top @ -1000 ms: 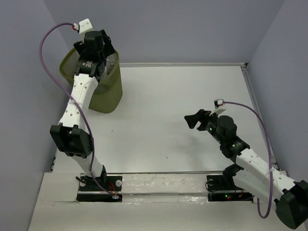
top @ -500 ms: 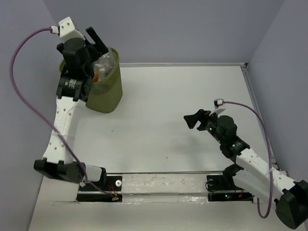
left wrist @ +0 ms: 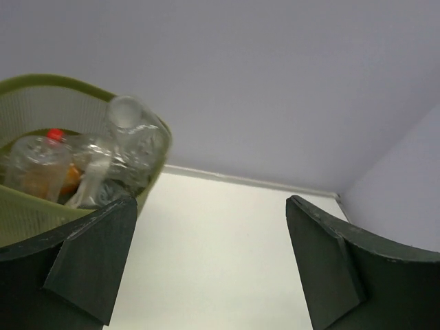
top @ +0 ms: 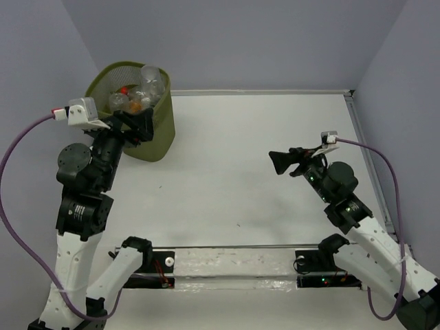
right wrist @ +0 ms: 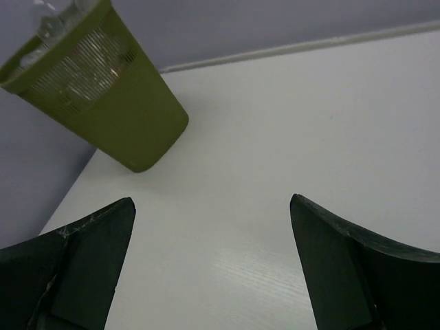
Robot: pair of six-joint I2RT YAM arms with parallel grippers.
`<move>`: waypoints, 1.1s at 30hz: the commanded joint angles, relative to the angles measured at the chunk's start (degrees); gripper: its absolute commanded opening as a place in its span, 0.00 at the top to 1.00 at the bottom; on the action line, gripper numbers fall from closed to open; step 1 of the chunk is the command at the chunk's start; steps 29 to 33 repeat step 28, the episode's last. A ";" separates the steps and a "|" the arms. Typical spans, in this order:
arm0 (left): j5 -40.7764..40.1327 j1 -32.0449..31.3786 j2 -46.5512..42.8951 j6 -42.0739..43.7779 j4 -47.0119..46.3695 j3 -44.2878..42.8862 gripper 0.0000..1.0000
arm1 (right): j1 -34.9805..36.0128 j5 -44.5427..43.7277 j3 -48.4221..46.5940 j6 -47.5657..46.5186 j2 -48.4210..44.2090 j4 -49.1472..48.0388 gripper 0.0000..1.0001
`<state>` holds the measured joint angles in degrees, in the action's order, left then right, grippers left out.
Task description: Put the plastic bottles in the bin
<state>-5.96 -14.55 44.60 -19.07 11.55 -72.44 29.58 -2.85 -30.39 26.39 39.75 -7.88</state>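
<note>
Left gripper (top: 143, 125) and right gripper (top: 280, 163) both gape empty; I judge loading finished, with clear plastic bottles (top: 148, 82) heaped inside olive-green mesh bin (top: 155, 141).

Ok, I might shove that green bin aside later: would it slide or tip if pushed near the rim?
Likely tips: the bin tapers to a narrower base. Its mesh wall looks thin, so it may flex. The bottles are heaped to the rim, so one could spill.
</note>
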 commanded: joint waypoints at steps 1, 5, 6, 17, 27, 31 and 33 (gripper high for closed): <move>16.22 -0.22 -6.70 3.15 -3.20 4.41 0.01 | -0.32 -1.19 -8.44 -5.64 -3.36 1.19 0.00; 18.27 -0.13 -14.00 6.06 -1.80 10.82 0.01 | -0.32 -0.31 -14.34 -6.45 -4.15 3.22 0.00; 17.04 -0.22 -16.28 6.41 -0.84 11.96 0.01 | -0.32 0.04 -15.48 -6.01 -4.24 3.22 0.00; 11.74 -0.22 -5.06 2.55 3.57 9.16 0.01 | -0.32 8.21 -17.95 -3.36 2.71 3.48 0.00; 22.13 -0.22 -14.36 1.40 -8.74 15.23 0.01 | -0.32 5.14 -19.62 -10.31 -6.08 4.01 0.00; 21.61 -0.22 -14.19 1.40 -8.48 15.32 0.01 | -0.32 5.05 -19.36 -10.48 -5.82 3.84 0.00; 21.61 -0.22 -14.19 1.40 -8.48 15.32 0.01 | -0.32 5.05 -19.36 -10.48 -5.82 3.84 0.00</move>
